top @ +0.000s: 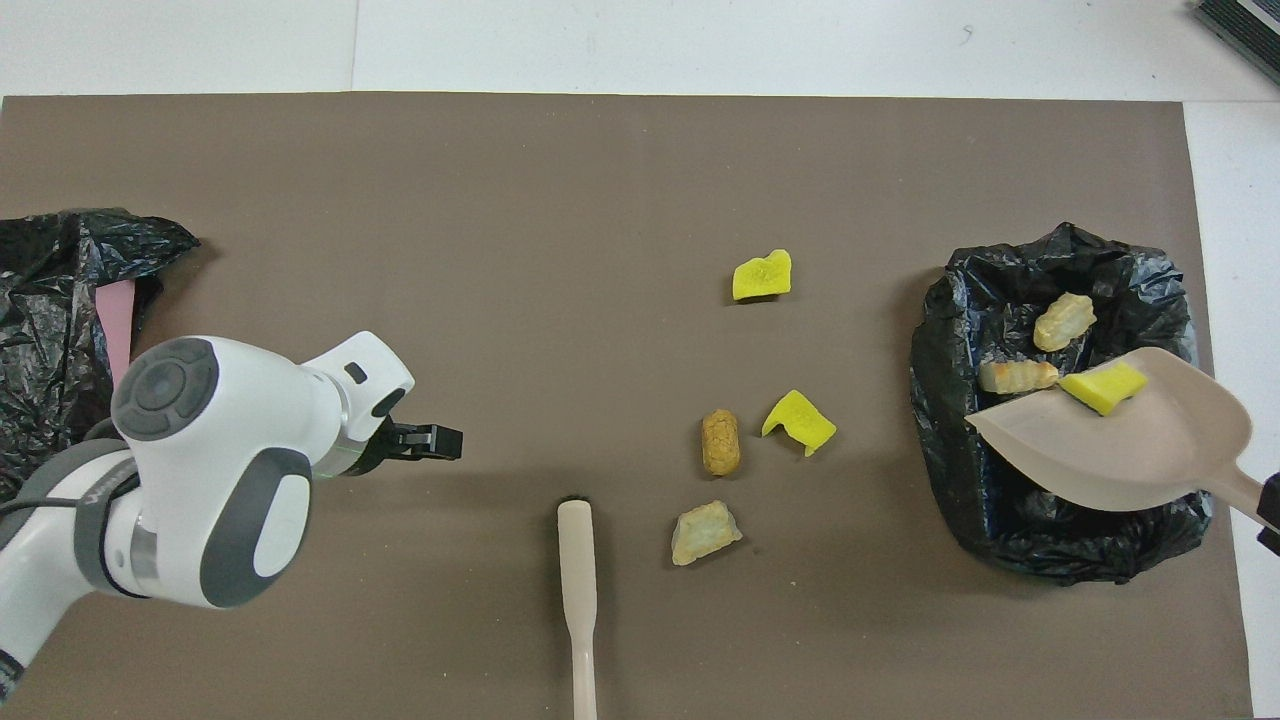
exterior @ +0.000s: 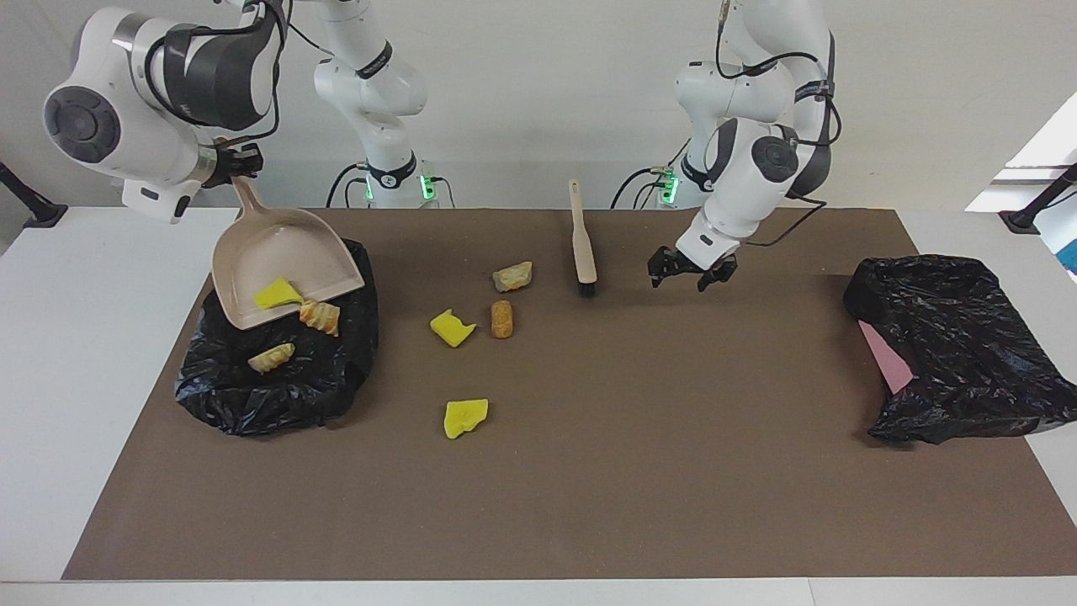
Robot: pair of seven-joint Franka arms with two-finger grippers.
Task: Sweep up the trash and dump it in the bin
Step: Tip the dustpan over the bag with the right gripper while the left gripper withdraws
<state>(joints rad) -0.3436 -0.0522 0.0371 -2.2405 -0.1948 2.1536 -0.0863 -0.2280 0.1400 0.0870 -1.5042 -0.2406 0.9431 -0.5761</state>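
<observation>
My right gripper (exterior: 232,171) is shut on the handle of the beige dustpan (exterior: 273,261), which tilts steeply over the black-bagged bin (exterior: 278,391). A yellow sponge chunk (exterior: 278,295) clings to the pan's lip (top: 1100,387). One bread lump (exterior: 320,316) is dropping off the edge and another (exterior: 271,357) lies in the bag. Several trash pieces rest on the mat: a tan lump (exterior: 512,275), an orange-brown lump (exterior: 501,319) and two yellow chunks (exterior: 452,327) (exterior: 465,417). My left gripper (exterior: 686,282) hangs open and empty over the mat beside the brush (exterior: 582,248).
A second black bag (exterior: 951,345) with something pink inside lies at the left arm's end of the brown mat (exterior: 639,471). The brush lies loose, bristles pointing away from the robots, close to the tan lump.
</observation>
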